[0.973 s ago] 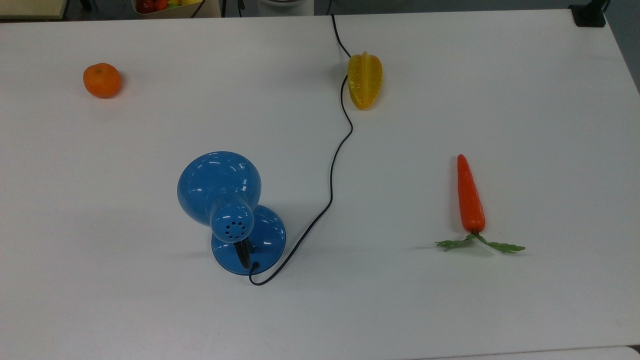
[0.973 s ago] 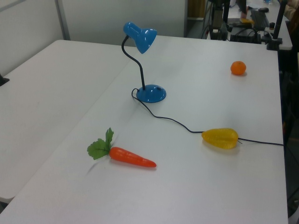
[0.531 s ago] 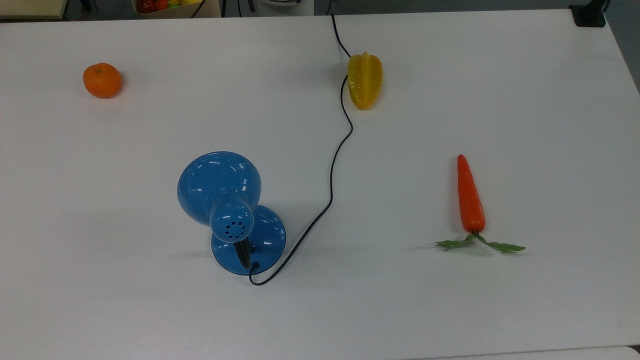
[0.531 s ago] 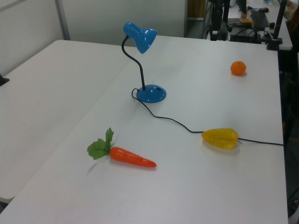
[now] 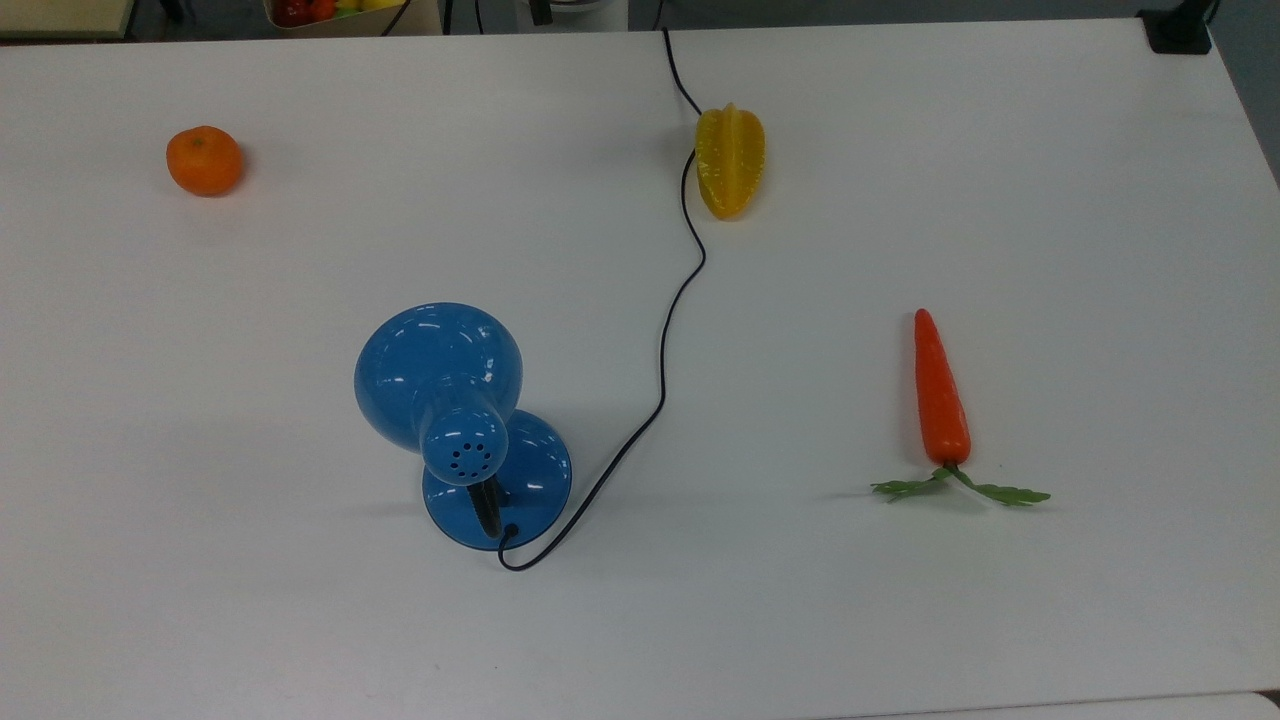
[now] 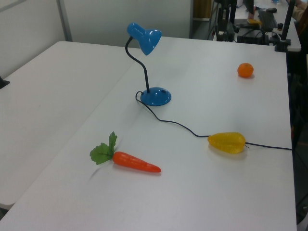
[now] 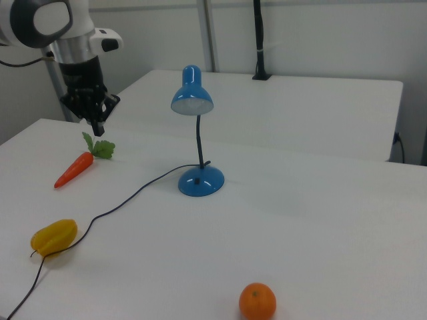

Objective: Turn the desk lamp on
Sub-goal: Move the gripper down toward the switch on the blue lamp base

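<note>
In the top view, the desk lamp (image 5: 455, 420) stands between orange (image 5: 204, 160) and carrot (image 5: 941, 395).

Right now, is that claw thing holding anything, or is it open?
Gripper: holds nothing, hanging above the carrot; it is shut.

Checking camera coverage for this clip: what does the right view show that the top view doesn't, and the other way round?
Right view: the gripper, seen just above the leaves of the carrot, and the open underside of the shade of the desk lamp. Top view: the perforated cap from above, and the cord running past the starfruit to the far edge of the table. Both: lamp, cord, carrot, starfruit, orange.
</note>
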Tool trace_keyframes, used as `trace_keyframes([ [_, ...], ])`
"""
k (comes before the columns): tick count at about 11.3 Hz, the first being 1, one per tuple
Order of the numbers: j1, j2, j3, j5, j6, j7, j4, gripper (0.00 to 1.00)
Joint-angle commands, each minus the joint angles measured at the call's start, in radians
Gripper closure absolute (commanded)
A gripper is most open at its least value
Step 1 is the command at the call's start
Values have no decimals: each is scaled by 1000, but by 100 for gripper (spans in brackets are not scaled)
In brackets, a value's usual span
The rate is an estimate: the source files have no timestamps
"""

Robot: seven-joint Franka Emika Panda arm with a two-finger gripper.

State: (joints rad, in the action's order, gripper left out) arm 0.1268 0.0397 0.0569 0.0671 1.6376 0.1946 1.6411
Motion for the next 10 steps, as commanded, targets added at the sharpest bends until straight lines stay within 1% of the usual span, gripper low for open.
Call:
trace_keyframes([
  [1, -15, -10, 26, -3, 36, 31, 41, 100],
  [2, -15, -12, 34, -4, 82, 31, 72, 100],
  [4, -15, -38, 34, -33, 152, 31, 118, 100],
  [6, -15, -79, 34, -59, 194, 31, 126, 100],
  [10, -15, -171, 40, -73, 319, 22, 126, 100],
])
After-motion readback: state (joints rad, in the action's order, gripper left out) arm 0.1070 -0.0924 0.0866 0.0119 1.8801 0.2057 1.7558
